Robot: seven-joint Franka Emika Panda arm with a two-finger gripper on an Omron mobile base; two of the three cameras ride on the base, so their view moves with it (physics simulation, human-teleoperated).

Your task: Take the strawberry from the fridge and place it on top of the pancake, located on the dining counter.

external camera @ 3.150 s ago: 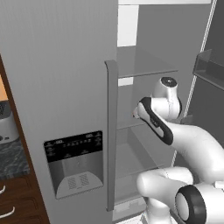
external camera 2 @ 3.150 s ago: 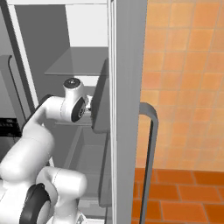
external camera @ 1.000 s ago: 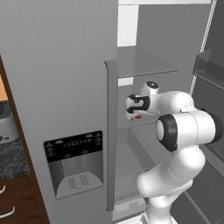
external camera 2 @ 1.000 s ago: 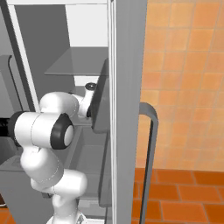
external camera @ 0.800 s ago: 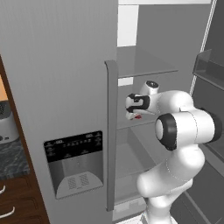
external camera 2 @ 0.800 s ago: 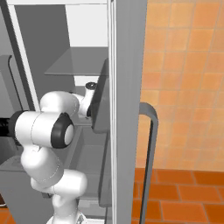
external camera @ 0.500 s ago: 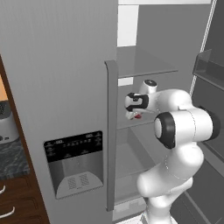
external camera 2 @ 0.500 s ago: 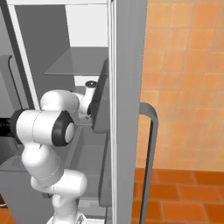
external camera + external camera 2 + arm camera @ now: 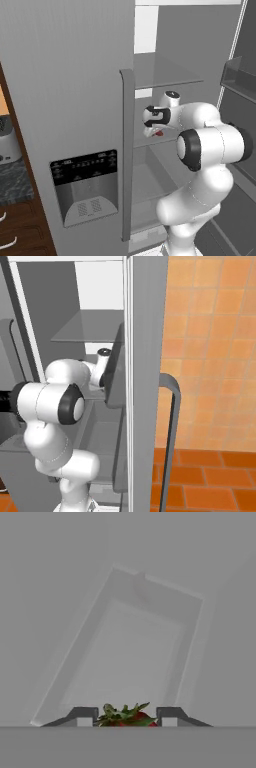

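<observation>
The fridge [image 9: 75, 100] stands with its right door swung open. My gripper [image 9: 153, 128] reaches in over a glass shelf [image 9: 145, 141] at mid height. The tiny red strawberry [image 9: 158, 133] sits between its fingers. In the hand view the strawberry [image 9: 129, 717], with green leaves on top, fills the gap between the two fingertips [image 9: 84, 715], which press against its sides. From the right base view my white hand [image 9: 102, 363] goes in behind the door edge [image 9: 117, 371], which hides its fingers. The pancake and the dining counter are out of view.
Another glass shelf [image 9: 167, 75] lies above the hand and a drawer [image 9: 150, 180] below. The open door's bins [image 9: 240, 80] stand at the right. A dark granite worktop [image 9: 12, 182] and wooden drawers [image 9: 15, 230] are at far left. An orange tiled wall [image 9: 210, 356] is at right.
The fingers have closed in on the strawberry over the last half second. The hand has stayed almost in place over the shelf.
</observation>
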